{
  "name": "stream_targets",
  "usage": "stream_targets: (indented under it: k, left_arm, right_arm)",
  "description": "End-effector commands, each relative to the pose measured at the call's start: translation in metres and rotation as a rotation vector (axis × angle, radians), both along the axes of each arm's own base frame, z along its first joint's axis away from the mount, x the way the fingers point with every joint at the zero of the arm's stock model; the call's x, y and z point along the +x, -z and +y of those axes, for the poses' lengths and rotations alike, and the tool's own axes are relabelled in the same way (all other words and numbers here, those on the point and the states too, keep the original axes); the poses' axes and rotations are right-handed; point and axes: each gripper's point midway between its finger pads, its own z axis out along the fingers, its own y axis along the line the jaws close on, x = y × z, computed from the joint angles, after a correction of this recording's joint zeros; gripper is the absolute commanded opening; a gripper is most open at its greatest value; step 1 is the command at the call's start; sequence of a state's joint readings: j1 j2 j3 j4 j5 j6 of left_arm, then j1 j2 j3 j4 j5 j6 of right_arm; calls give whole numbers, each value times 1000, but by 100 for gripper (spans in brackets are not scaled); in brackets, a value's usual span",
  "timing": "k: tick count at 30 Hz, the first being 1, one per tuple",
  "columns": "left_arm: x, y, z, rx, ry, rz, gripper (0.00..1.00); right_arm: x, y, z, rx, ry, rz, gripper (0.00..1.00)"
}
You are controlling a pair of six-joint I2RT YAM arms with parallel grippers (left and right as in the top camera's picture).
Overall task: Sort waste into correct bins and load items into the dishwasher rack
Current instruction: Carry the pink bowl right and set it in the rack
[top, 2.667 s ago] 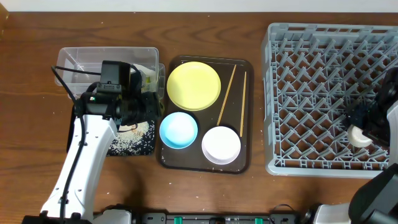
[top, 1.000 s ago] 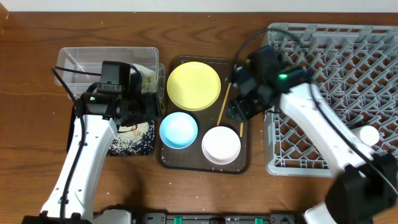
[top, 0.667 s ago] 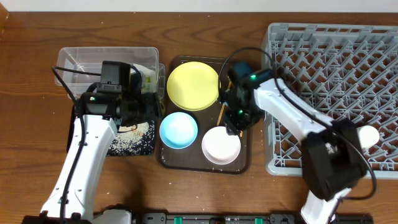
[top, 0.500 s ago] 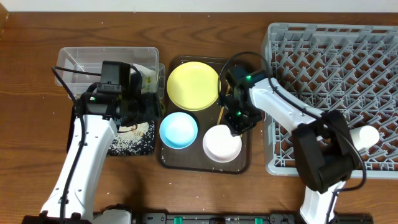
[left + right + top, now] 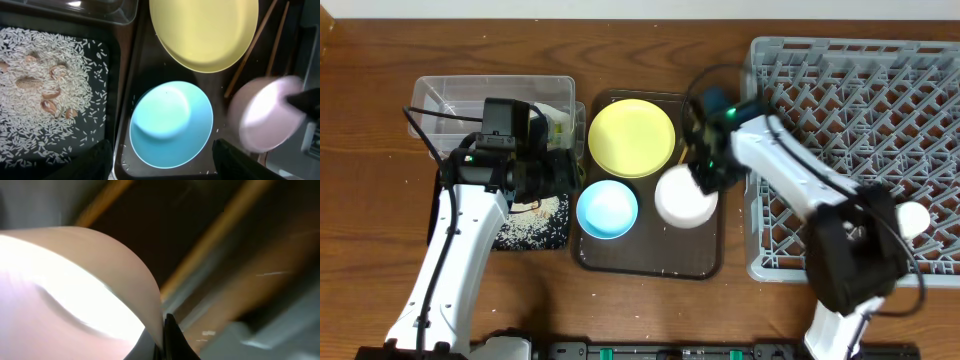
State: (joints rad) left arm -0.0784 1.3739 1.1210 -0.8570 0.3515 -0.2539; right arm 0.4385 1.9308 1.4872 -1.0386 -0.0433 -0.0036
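Right arm has the bowl by the rim

The right gripper [image 5: 705, 178] is clamped tight on the rim of the pale pink-white bowl [image 5: 683, 200]. The bowl is over the dark brown serving tray [image 5: 650, 262], just right of the light blue bowl [image 5: 607, 208] and on the near side of the round yellow plate [image 5: 631, 137]. The left gripper [image 5: 162, 155] hangs wide and empty above the blue bowl.

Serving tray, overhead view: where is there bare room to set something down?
Front right corner of the serving tray, between blue bowl and dishwasher rack, is bare. Crowded behind: yellow plate, chopsticks, and the right tool holding the pale bowl.
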Motion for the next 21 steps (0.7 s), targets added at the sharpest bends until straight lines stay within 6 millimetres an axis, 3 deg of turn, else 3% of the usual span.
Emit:
stream_targets:
  k: [1,7,9,16,21]
  left_arm:
    - [-1,0,4,16,1,-6,67]
    - [-1,0,4,16,1,-6,67]
    - [-1,0,4,17,1,-7,67]
    - [-1,0,4,17,1,-7,68]
    - [-1,0,4,16,1,-6,68]
  right_arm:
    - [52,-82,-34,-48,124,-319,1]
    - [105,-165,-95,-176,323,-716,1]
    - [117,-192,-125,-260,425,-839,1]
    - [133,-241,-207,-535,636,-1051,1]
    - [134,-259,-251,-666,744,-1111,1]
